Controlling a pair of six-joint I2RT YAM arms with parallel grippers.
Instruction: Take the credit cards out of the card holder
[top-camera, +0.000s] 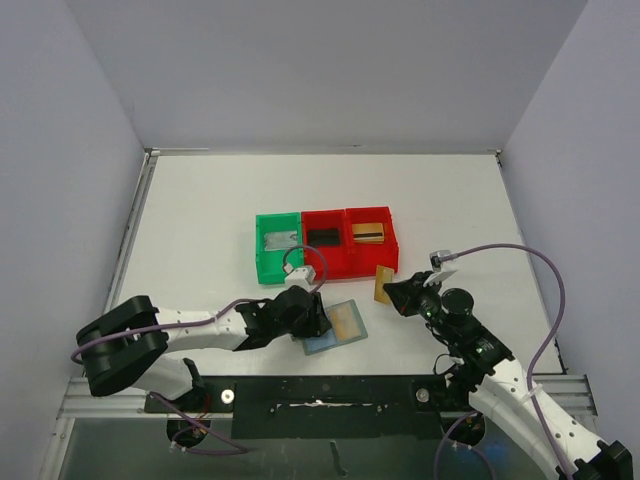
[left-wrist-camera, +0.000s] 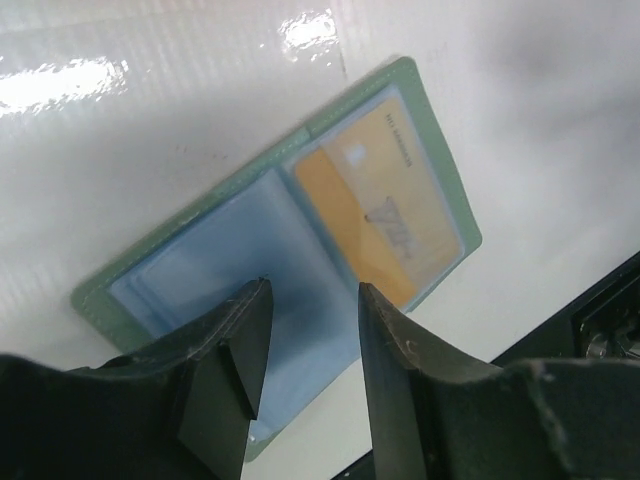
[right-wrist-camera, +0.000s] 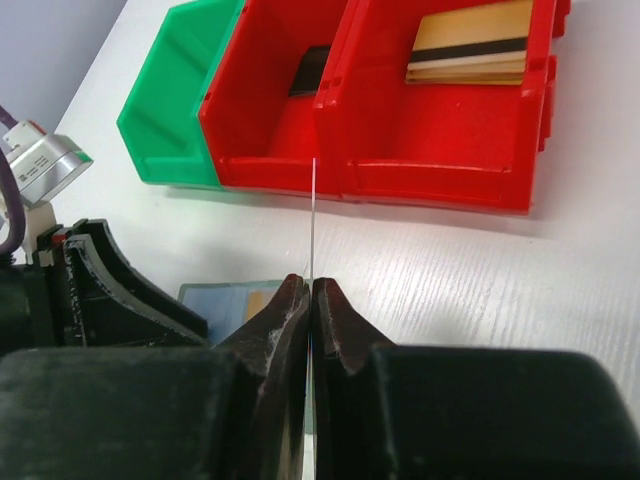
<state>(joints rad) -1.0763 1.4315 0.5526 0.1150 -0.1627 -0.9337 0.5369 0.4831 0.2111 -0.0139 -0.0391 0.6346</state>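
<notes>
The card holder (top-camera: 340, 324) lies open on the table, grey-green with blue clear pockets. In the left wrist view the card holder (left-wrist-camera: 250, 250) has one gold card (left-wrist-camera: 385, 215) in its right pocket. My left gripper (top-camera: 312, 320) is open, its fingers (left-wrist-camera: 240, 340) over the holder's blue pocket. My right gripper (top-camera: 402, 295) is shut on a gold credit card (top-camera: 383, 283) and holds it upright just right of the holder. In the right wrist view that card (right-wrist-camera: 312, 215) shows edge-on between the closed fingertips (right-wrist-camera: 311, 287).
Three bins stand in a row behind: a green bin (top-camera: 262, 262) with a silver-grey card (top-camera: 280, 240), a red bin (top-camera: 335, 265) with a black card (top-camera: 323, 237), and a red bin (top-camera: 392, 240) with gold cards (top-camera: 368, 233). A black rail (top-camera: 320, 395) runs along the near edge.
</notes>
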